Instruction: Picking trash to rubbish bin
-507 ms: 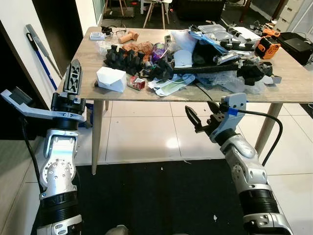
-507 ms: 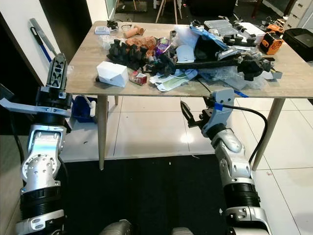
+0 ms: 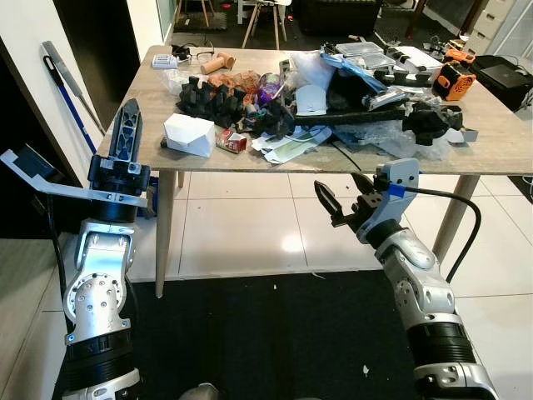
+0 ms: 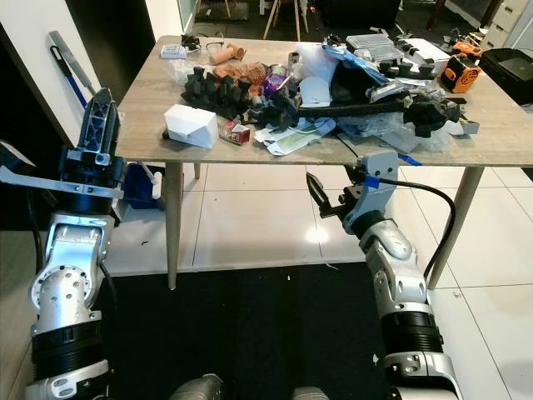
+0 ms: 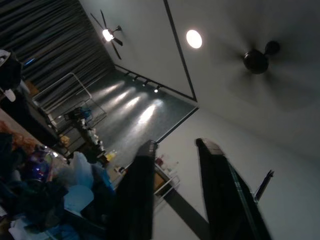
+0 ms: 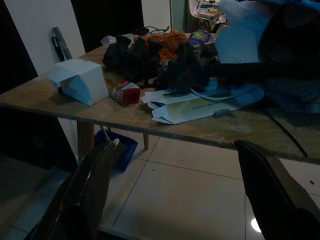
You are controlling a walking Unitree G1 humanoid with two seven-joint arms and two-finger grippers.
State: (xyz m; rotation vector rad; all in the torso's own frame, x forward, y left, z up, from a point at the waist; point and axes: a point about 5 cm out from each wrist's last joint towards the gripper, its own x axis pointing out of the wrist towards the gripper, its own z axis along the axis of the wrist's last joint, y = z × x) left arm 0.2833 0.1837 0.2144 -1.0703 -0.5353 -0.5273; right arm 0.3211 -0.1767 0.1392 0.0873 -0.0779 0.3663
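Table (image 3: 500, 142) edge runs across the upper part of the head views, wood-grain top on slim pale legs; near edge bare along the left stretch, clutter pressing close to it toward the middle and right. Right gripper (image 3: 343, 200) held higher than and in front of that near edge, over pale floor tiles (image 3: 241, 233), fingers spread wide, nothing between them; open floor under the table ahead of it. Left gripper (image 3: 127, 133) raised upright just outside the table's left corner, fingers pointing up, narrow gap between them, holding nothing; its wrist view looks up at a ceiling with a round lamp (image 5: 194, 38) and a fan (image 5: 258, 59).

Trash on the tabletop: white folded carton (image 3: 190, 134) nearest the left front edge; small red packet (image 3: 232, 141) just beside it; flattened white-and-green paper sleeve (image 3: 291, 146) close to the near edge; black moulded pieces (image 3: 208, 97) and crumpled orange wrap (image 3: 241, 80) behind; blue and clear plastic bags (image 3: 366, 137) heaped to the right; orange tool (image 3: 455, 80) at the far right.

Room: black mat (image 3: 266, 333) under the robot; blue bin (image 4: 138, 185) on the floor beneath the table's left end, partly hidden by the left arm; long-handled tool (image 3: 71, 87) leaning on the white wall at left; chair legs (image 3: 266, 21) beyond the table.
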